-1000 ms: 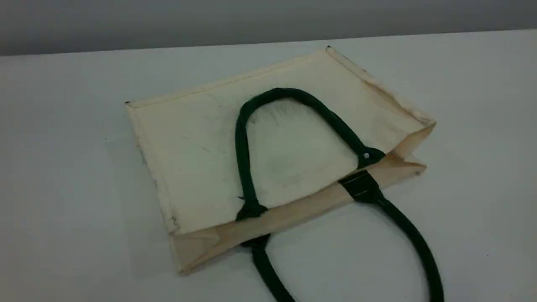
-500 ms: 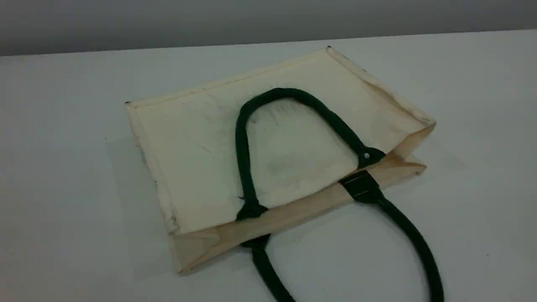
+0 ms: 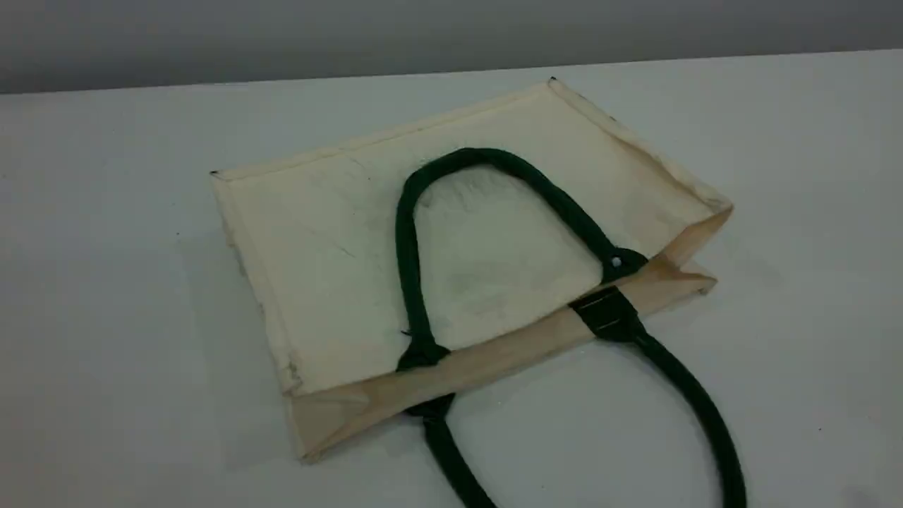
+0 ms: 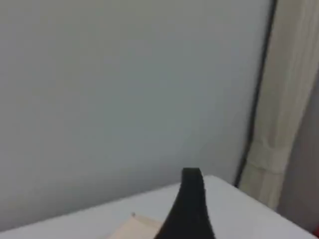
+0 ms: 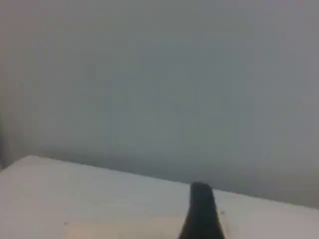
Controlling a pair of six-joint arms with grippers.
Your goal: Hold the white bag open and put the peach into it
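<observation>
The white bag (image 3: 324, 247) lies flat on the table, its mouth facing the near side. One dark green rope handle (image 3: 408, 247) is folded back onto the bag's top panel. The other handle (image 3: 695, 402) loops out over the table toward the near edge. The peach is out of view. Neither arm shows in the scene view. In the left wrist view a single dark fingertip (image 4: 192, 199) rises above a corner of the bag (image 4: 142, 226), with nothing held. The right wrist view shows one dark fingertip (image 5: 202, 209) above a pale strip of the bag (image 5: 124, 230).
The white table (image 3: 106, 317) runs back to a far edge (image 3: 282, 79) against a grey wall. A beige curtain (image 4: 286, 99) hangs at the right of the left wrist view.
</observation>
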